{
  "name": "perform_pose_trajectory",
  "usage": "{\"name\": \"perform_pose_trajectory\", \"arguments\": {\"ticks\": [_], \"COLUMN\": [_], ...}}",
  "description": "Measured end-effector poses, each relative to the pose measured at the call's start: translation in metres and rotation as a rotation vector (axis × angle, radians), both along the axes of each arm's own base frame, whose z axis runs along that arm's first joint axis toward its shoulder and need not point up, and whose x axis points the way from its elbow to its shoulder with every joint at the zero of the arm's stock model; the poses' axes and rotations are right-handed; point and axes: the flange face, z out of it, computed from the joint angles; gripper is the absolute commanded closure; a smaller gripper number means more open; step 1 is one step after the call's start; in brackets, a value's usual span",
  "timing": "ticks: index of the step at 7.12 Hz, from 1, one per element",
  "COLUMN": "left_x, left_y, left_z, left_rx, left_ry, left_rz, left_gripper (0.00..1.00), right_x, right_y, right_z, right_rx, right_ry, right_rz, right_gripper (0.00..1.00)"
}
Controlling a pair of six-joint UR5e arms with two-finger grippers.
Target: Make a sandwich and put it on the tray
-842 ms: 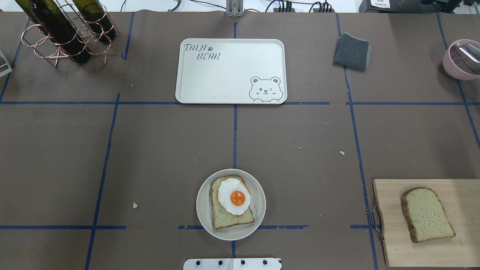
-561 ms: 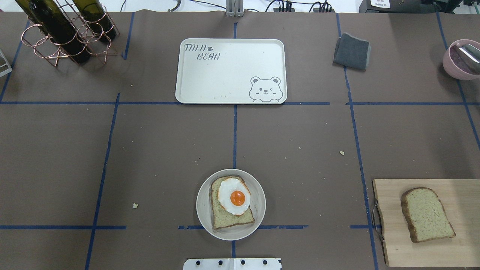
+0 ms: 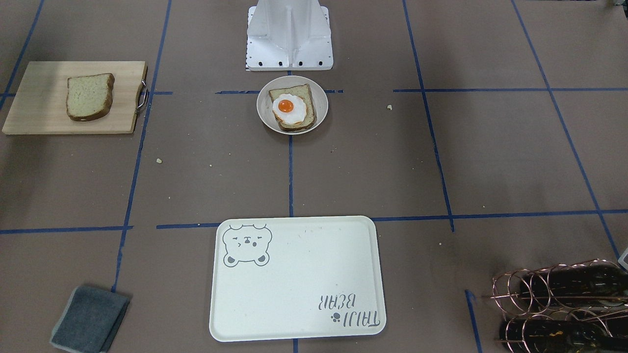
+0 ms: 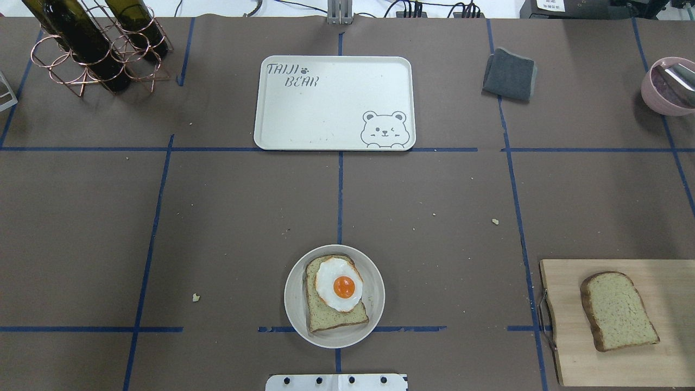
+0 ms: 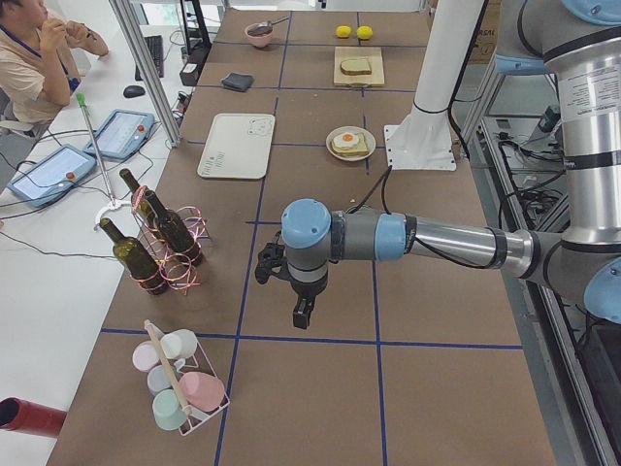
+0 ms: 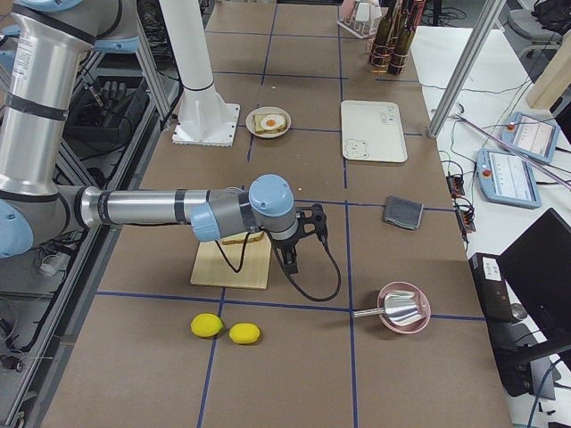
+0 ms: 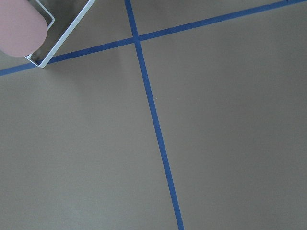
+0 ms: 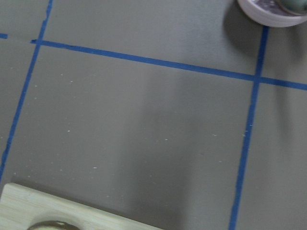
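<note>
Nothing had moved: the egg-topped slice (image 4: 328, 317) and the second slice (image 4: 619, 310) on the cutting board (image 4: 567, 353) lay well apart, assembly unstarted; how wide the left tool (image 5: 303, 318) and right tool (image 6: 292, 260) stood couldn't be told.

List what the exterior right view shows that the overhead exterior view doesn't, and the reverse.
Only exterior right: the right arm, its end effector, and two lemons. Only overhead: the spare bread slice in full; from the side the arm hides most of it. Both: the cutting board, the tray, the plate holding bread topped with the egg, the grey cloth, the pink bowl and the racked wine bottles.
</note>
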Motion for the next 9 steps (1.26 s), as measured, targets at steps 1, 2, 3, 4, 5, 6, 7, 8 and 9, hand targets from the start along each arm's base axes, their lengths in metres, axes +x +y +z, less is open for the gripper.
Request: {"name": "perform_pose_trajectory", "arguments": {"ticks": [1, 2, 3, 4, 5, 6, 7, 8, 9], "left_x": [0.000, 0.000, 0.000, 0.000, 0.000, 0.000, 0.000, 0.001, 0.001], "left_y": [0.000, 0.000, 0.000, 0.000, -0.001, -0.001, -0.001, -0.001, -0.002], "left_z": [0.000, 0.000, 0.000, 0.000, 0.000, 0.000, 0.000, 0.000, -0.001], "left_rx": [0.000, 0.001, 0.002, 0.003, 0.002, 0.002, 0.004, 0.005, 0.007], "left_ry": [0.000, 0.000, 0.000, 0.000, 0.000, 0.000, 0.000, 0.000, 0.000], "left_rz": [0.000, 0.000, 0.000, 0.000, 0.000, 0.000, 0.001, 0.001, 0.001], "left_gripper": [0.00, 0.00, 0.00, 0.00, 0.00, 0.00, 0.00, 0.00, 0.00], "right_x": [-0.030, -0.053, -0.074, -0.102, -0.131, -0.150, -0.163, -0.175, -0.186], "right_y": [0.011, 0.033, 0.052, 0.066, 0.080, 0.093, 0.102, 0.108, 0.113], "right_z": [-0.005, -0.006, -0.008, -0.010, -0.007, 0.001, 0.015, 0.024, 0.028], "right_rx": [-0.017, -0.047, -0.077, -0.101, -0.108, -0.109, -0.107, -0.104, -0.101], "right_ry": [-0.038, -0.083, -0.122, -0.131, -0.120, -0.113, -0.102, -0.088, -0.077], "right_rz": [0.000, 0.026, 0.057, 0.078, 0.092, 0.098, 0.102, 0.106, 0.105], "right_gripper": [0.00, 0.00, 0.02, 0.07, 0.12, 0.18, 0.22, 0.24, 0.27]}}
